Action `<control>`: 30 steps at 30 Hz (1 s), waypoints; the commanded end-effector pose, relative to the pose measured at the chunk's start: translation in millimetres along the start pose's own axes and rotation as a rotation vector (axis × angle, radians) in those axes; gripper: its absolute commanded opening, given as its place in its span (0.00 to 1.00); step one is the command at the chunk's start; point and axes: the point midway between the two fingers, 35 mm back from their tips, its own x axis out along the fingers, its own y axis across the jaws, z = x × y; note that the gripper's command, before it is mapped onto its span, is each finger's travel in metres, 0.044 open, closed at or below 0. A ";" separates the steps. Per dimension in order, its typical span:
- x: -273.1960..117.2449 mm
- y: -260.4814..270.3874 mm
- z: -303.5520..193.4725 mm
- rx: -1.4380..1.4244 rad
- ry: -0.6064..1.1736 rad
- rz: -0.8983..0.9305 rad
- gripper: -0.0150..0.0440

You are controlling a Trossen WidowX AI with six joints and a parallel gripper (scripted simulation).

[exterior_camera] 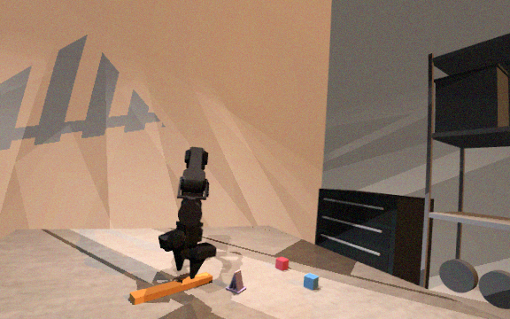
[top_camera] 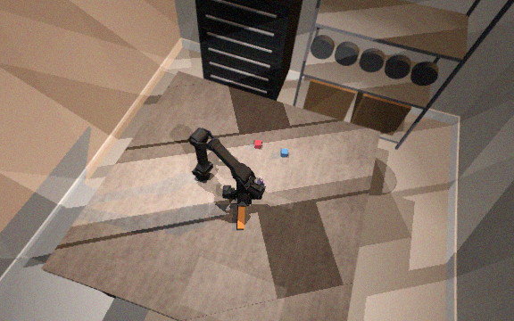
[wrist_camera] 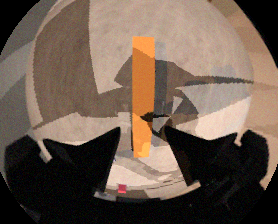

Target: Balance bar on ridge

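Bar down flat, fingers wide apart

Just one orange bar (top_camera: 241,218) (exterior_camera: 171,289) (wrist_camera: 143,90), long and thin. Flat on the one big table (top_camera: 212,267) (exterior_camera: 82,266) (wrist_camera: 110,25), not up on the ridge. Only one ridge (exterior_camera: 236,283), small and purple, with a pointy top. Near one end of the bar, with a gap between, and with no bar on top. Mostly hidden behind the black arm from up high.

One black arm (top_camera: 227,156) (exterior_camera: 191,213), bent, with one gripper (top_camera: 239,204) (exterior_camera: 186,273) (wrist_camera: 143,129) pointing down by the bar. Two fingers on it, wide apart, with no squeeze on the bar. From the wrist, the bar right in the gap between the two tips. Touching or not, hard to tell.

Two little blocks in all. One red block (top_camera: 258,144) (exterior_camera: 282,263) (wrist_camera: 122,188), one blue block (top_camera: 285,152) (exterior_camera: 311,281). Both on the table, near each other but not touching, and both apart from the bar.

Past the table, one black chest (top_camera: 239,33) (exterior_camera: 357,210), with six pale handles in the top view. Beside it, one tall shelf (top_camera: 303,73) (exterior_camera: 429,133). On the shelf, from up high, five round things (top_camera: 371,60) in a row and two boxes (top_camera: 329,99) down low.
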 end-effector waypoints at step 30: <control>28.9 -1.2 -0.1 0.006 0.001 -0.007 0.79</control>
